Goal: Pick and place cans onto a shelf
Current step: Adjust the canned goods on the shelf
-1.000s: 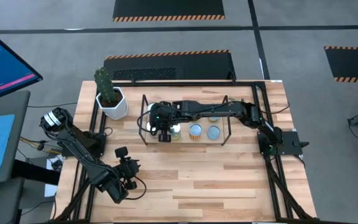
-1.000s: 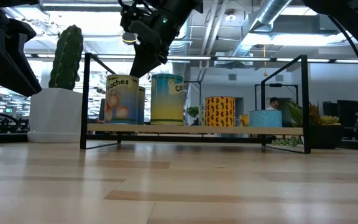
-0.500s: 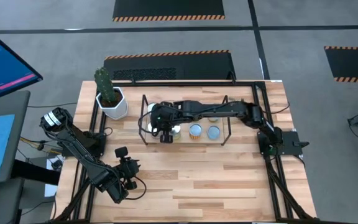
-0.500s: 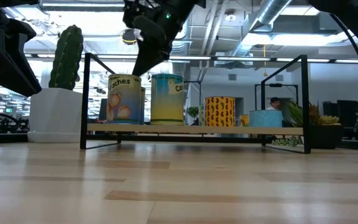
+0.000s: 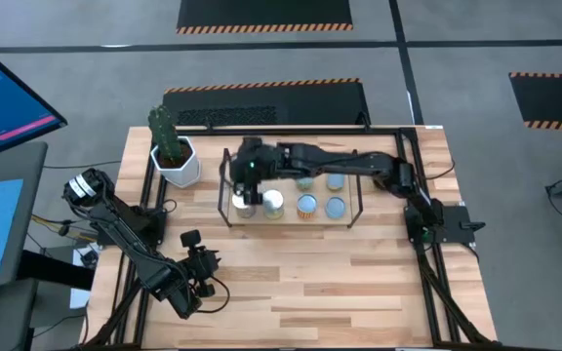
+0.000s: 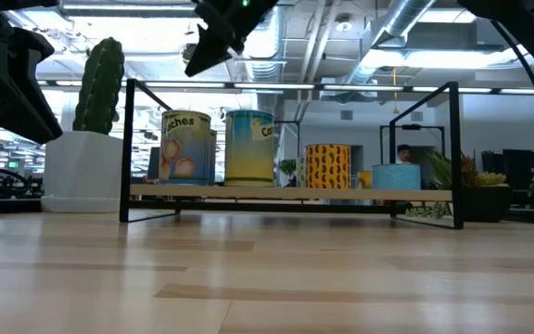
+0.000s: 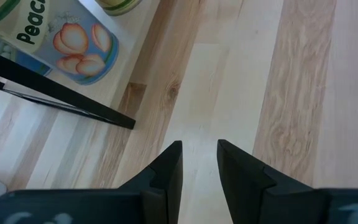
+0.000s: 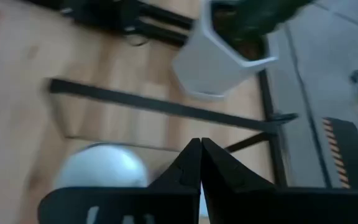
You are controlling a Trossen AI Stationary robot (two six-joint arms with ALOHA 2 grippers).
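Observation:
The shelf of thin black rods stands at the table's far middle, with several cans on its board. In the low view these are a peaches can, a can with a yellow and blue label, a yellow patterned can and a short teal can. My right gripper hangs shut above the shelf's left end, clear of the peaches can, holding nothing. My left gripper waits open over the table's near left.
A white faceted pot with a tall cactus stands just left of the shelf, close to my right gripper. Bare wooden tabletop lies between the shelf and the near edge. Black frame rails run along the table's sides.
My right gripper has risen from just above the peaches can to well above the shelf's top rods. It has drawn a little toward the far edge and rolled somewhat, and it has stayed shut. The peaches can has shifted slightly; the other cans have not moved.

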